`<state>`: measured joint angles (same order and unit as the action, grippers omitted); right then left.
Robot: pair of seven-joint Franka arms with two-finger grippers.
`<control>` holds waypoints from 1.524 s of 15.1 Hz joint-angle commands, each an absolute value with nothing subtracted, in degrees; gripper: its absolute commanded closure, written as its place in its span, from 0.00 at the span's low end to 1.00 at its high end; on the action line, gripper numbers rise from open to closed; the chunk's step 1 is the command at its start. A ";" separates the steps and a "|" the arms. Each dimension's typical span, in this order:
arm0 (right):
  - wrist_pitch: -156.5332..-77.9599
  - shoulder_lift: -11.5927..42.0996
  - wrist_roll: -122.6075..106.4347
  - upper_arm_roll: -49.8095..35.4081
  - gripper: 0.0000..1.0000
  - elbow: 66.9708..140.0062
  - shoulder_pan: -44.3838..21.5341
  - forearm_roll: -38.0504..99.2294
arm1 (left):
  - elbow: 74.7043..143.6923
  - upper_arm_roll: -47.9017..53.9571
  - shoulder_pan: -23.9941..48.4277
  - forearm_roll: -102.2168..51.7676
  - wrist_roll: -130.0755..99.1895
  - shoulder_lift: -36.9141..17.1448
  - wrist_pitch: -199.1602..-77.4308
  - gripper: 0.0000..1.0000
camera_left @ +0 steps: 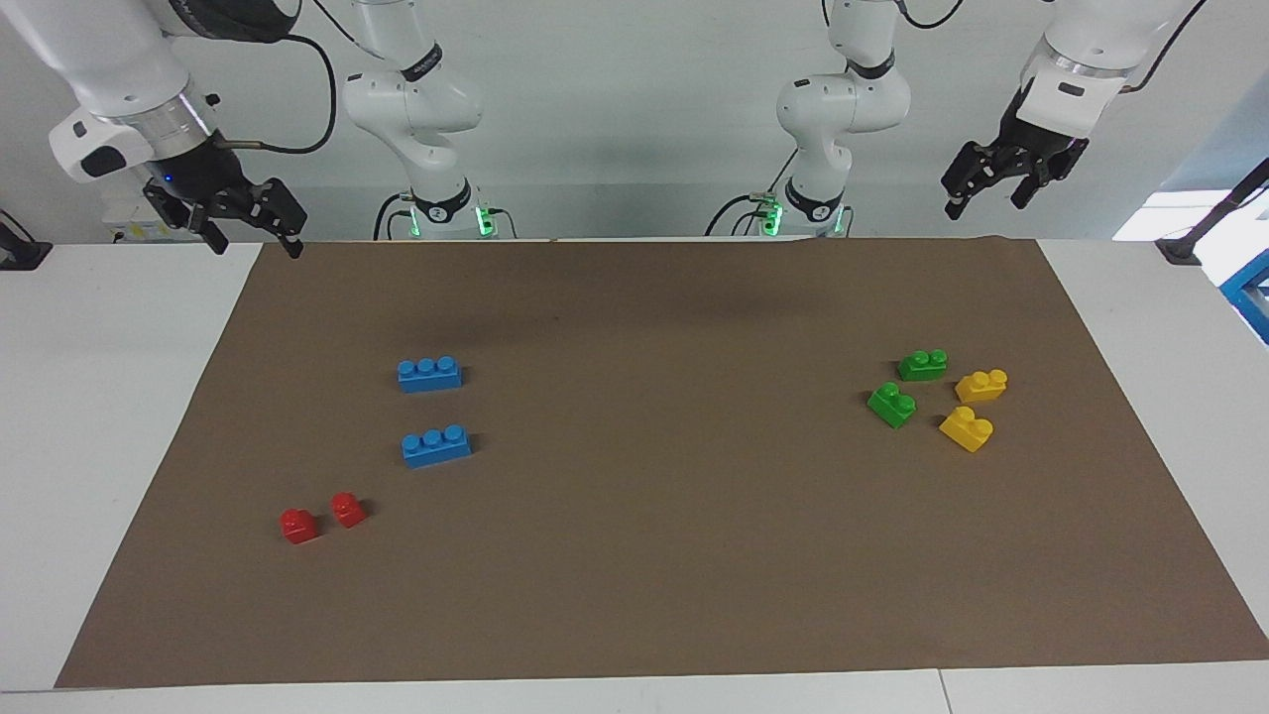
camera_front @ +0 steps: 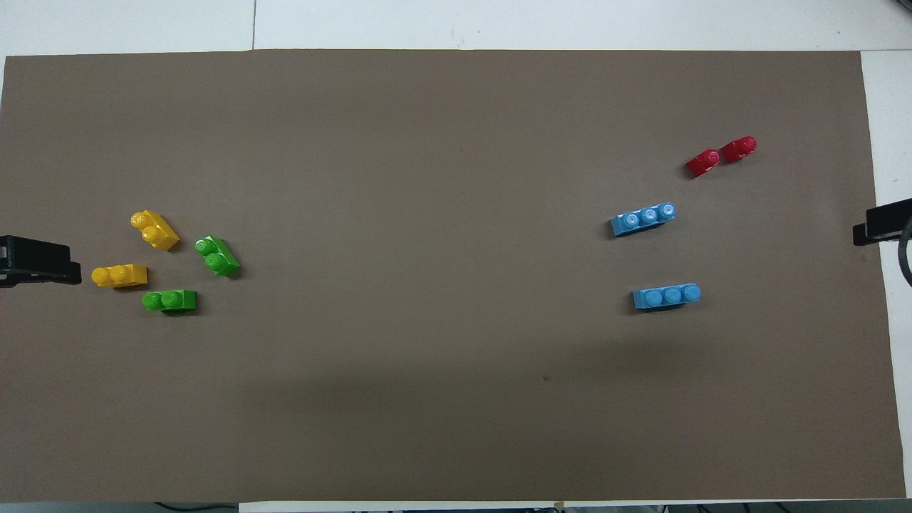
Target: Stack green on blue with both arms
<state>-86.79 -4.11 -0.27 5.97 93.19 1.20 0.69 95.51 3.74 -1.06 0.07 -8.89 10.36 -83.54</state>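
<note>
Both hands wide and empty, left hand [camera_left: 1001, 188] and right hand [camera_left: 243, 220] raised at the desk ends; risk: left grabs a yellow brick [camera_left: 981, 385] crowding the green brick [camera_left: 922, 365]

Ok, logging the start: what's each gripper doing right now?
Left gripper: open, holding nothing, raised at its own end of the table.
Right gripper: open, holding nothing, likewise.

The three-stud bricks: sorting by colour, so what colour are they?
Blue, both three-stud bricks; clearest in the overhead view.
</note>
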 commanded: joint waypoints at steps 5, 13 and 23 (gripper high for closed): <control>-87.98 -5.71 -0.61 5.63 0.00 95.36 1.85 1.05 | 95.54 3.60 -0.88 -0.44 -8.96 11.07 -84.11 0.00; -87.45 -6.50 -2.99 5.63 0.00 95.54 2.02 1.05 | 97.73 3.69 -0.88 -0.44 -13.71 12.30 -84.29 0.00; -90.17 -7.56 29.57 5.80 0.01 104.66 4.56 8.86 | 103.96 3.16 -1.76 -0.44 -18.00 15.55 -85.95 0.00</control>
<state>-88.02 -6.17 22.25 6.03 100.32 1.99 4.78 99.42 3.06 -1.16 0.07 -15.56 12.31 -83.68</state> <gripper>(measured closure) 0.000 0.000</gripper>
